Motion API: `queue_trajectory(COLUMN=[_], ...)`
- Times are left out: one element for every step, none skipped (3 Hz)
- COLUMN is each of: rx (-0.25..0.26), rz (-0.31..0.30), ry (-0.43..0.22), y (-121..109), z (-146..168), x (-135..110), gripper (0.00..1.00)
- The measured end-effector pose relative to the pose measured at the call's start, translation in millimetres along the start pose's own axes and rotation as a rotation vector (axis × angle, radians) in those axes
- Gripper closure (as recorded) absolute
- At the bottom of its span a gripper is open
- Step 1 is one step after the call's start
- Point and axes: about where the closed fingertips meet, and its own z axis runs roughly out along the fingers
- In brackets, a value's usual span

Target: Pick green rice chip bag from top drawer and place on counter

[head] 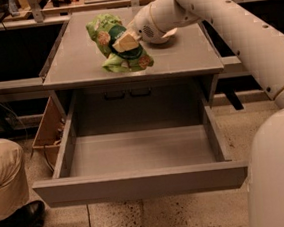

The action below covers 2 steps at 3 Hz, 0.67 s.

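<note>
Green rice chip bag (105,32) is out of the open top drawer (139,184) and over the table (76,61), lower edge looking not yet down! End effector (125,41) clamped around its middle; by my read, only lowering it, letting go and backing off remain

The grey table (76,61) stands above the open drawer (138,183); the bag (101,31) hangs near its front edge, lower end still above the top, clamped by the gripper (125,41)
</note>
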Motion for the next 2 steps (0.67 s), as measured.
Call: queue_trajectory(rx=[0.001, 0.006], rz=[0.031, 0.031], ry=[-0.027, -0.043], y=[-5.2, -16.1], z=[27.6, 46.9], x=[7.3, 12.2], gripper=[1.00, 0.82])
